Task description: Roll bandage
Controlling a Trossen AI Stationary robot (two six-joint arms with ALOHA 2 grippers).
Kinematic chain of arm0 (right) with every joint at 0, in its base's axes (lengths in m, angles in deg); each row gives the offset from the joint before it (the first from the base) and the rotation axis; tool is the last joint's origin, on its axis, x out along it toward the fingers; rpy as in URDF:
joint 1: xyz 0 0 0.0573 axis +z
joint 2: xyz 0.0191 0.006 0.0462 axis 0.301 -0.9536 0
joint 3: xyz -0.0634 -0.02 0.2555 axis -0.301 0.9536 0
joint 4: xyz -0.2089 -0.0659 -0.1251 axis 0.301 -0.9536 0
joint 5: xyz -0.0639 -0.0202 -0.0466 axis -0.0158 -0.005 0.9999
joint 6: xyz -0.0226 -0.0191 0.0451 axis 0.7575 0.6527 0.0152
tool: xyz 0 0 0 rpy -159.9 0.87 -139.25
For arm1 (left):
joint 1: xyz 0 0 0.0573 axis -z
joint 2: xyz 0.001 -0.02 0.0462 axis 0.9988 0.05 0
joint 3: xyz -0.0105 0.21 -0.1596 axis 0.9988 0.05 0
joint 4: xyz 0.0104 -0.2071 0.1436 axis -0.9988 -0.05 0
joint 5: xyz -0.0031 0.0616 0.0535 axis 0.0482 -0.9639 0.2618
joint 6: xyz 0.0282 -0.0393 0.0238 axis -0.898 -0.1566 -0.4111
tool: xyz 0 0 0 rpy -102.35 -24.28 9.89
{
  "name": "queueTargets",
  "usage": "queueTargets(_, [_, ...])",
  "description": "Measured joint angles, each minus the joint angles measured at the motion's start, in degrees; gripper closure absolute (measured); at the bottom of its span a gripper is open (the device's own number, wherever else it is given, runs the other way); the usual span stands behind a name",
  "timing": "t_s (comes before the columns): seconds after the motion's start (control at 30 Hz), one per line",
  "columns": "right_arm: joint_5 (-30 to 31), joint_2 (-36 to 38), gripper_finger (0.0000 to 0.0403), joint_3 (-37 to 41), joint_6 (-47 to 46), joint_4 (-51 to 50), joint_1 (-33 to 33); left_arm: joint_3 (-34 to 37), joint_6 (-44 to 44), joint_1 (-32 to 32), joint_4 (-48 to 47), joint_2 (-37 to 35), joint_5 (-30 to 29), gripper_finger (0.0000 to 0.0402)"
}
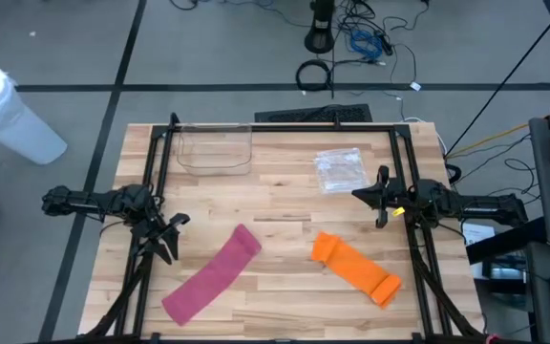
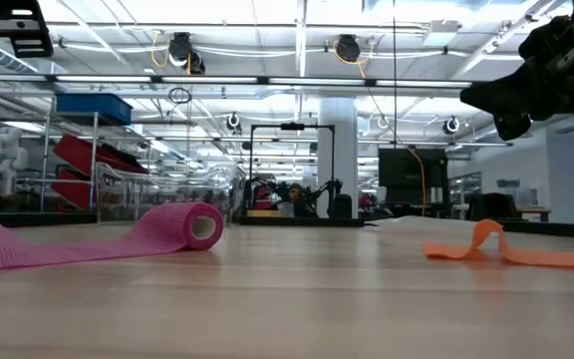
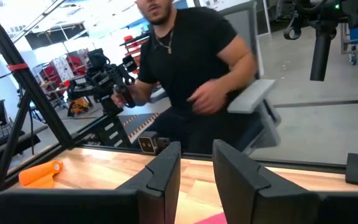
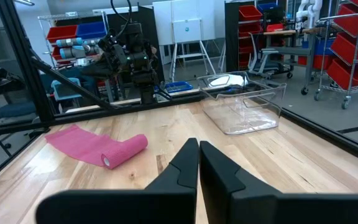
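- Pink bandage (image 1: 213, 273) lies on the table (image 1: 285, 311), near front, partly rolled; roll end toward centre, loose tail toward the front left corner.
- Orange bandage (image 1: 354, 268) flat on the front right, apart from the pink.
- Left gripper (image 1: 167, 238) just left of the pink roll, fingers slightly apart, holding nothing.
- Right gripper (image 1: 380, 198) above the orange bandage, fingers together, empty.
- Clear container (image 1: 215, 148) and plastic bag (image 1: 340, 169) at the far edge.

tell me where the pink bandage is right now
In the high view the pink bandage lies partly unrolled on the table's front left area, just right of the left gripper, with the orange bandage off to its right.
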Motion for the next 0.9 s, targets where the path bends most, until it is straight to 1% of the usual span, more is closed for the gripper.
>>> queueTargets(0.17, [0.6,0.0,0.0403,0.0,0.4,0.1,0.0,0.0,0.0,0.0,0.0,0.0,0.0,0.0301])
queueTargets(0.4, [0.6,0.0,0.0403,0.0,-8.1,2.9,0.0,0.0,0.0,0.0,0.0,0.0,0.0,0.0301])
queueTargets(0.57, [0.0,-0.5,0.0403,0.0,-10.4,3.8,0.1,0.0,-0.2,0.0,0.4,0.0,0.0,0.0301])
queueTargets(0.73, [-4.9,-4.3,0.0403,0.0,-13.7,3.3,0.3,0.0,-1.9,0.0,2.2,0.0,0.0,0.0301])
queueTargets(0.9, [-6.2,-9.7,0.0403,0.0,-15.7,3.4,2.3,0.0,-0.9,0.1,6.8,0.0,0.5,0.0301])
